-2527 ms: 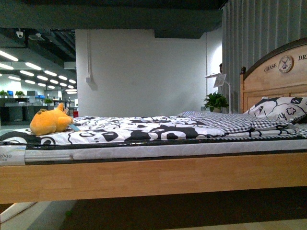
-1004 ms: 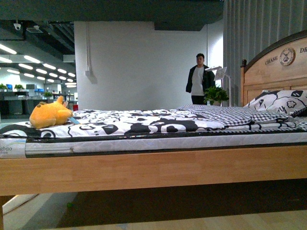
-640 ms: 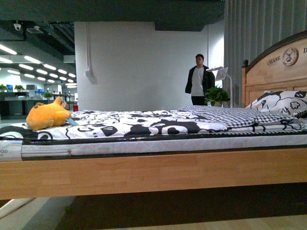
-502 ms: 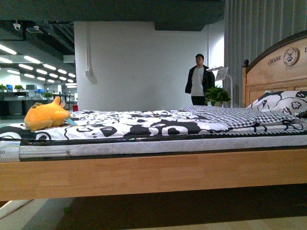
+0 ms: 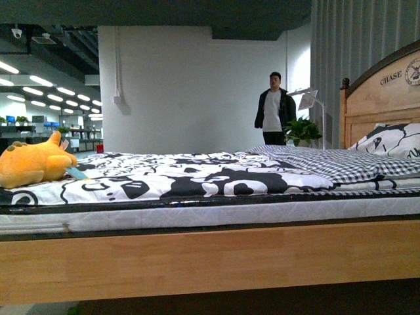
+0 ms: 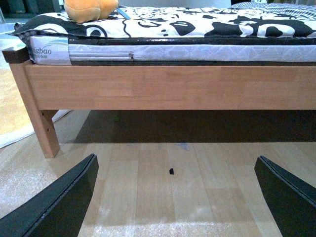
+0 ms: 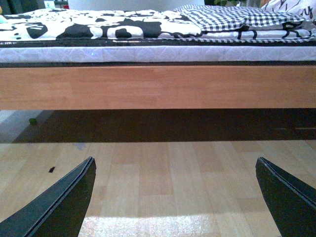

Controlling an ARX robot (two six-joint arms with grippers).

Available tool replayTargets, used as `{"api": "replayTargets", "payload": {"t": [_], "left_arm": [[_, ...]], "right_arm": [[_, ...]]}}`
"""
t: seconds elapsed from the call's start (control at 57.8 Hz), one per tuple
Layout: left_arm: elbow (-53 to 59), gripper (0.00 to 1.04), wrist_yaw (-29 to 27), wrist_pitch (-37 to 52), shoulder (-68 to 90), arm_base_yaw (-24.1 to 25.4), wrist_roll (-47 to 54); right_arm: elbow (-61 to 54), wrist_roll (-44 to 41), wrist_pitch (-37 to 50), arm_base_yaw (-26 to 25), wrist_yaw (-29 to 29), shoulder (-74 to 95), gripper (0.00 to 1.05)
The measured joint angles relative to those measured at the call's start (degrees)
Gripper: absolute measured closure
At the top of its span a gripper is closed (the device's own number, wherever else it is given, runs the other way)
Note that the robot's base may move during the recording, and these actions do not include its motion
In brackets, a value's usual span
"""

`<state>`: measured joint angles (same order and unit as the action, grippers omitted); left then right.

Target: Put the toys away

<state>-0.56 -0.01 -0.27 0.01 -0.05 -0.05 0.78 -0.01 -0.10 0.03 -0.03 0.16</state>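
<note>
The orange plush toy (image 5: 33, 164) lies at nine o'clock on the mattress (image 5: 197, 213) corner while the left gripper (image 6: 176, 158) and right gripper (image 7: 175, 159) hang spread, empty, low before the bed rail (image 5: 210, 259), which a rising reach may strike.

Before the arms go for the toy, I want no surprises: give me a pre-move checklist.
1. Plush toy found on the mattress, near the foot corner: ok.
2. Left tool open, empty: ok.
3. Right tool open, empty: ok.
4. Tools at toy height: not ok, both low, facing the bed frame.
5. Person stands beyond the bed, away from the toy: ok.
6. Storage spot for the toy: cannot tell, none in view.
</note>
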Motion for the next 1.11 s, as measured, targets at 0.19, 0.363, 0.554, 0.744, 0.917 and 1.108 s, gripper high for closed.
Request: {"api": "replayTargets", "payload": {"t": [0.19, 0.363, 0.554, 0.744, 0.917, 1.108], "left_arm": [[0.00, 0.06, 0.00, 0.00, 0.00, 0.00, 0.00], [0.00, 0.06, 0.00, 0.00, 0.00, 0.00, 0.00], [0.00, 0.06, 0.17, 0.00, 0.00, 0.00, 0.00], [0.00, 0.06, 0.02, 0.00, 0.02, 0.00, 0.00], [0.00, 0.06, 0.00, 0.00, 0.02, 0.00, 0.00], [0.00, 0.06, -0.02, 0.00, 0.04, 0.00, 0.00]], "right_arm": [[0.00, 0.00, 0.00, 0.00, 0.00, 0.00, 0.06], [0.00, 0.00, 0.00, 0.00, 0.00, 0.00, 0.06], [0.00, 0.00, 0.00, 0.00, 0.20, 0.00, 0.06], [0.00, 0.00, 0.00, 0.00, 0.17, 0.00, 0.06], [0.00, 0.00, 0.00, 0.00, 0.13, 0.00, 0.06], [0.00, 0.00, -0.02, 0.00, 0.09, 0.07, 0.06]]}}
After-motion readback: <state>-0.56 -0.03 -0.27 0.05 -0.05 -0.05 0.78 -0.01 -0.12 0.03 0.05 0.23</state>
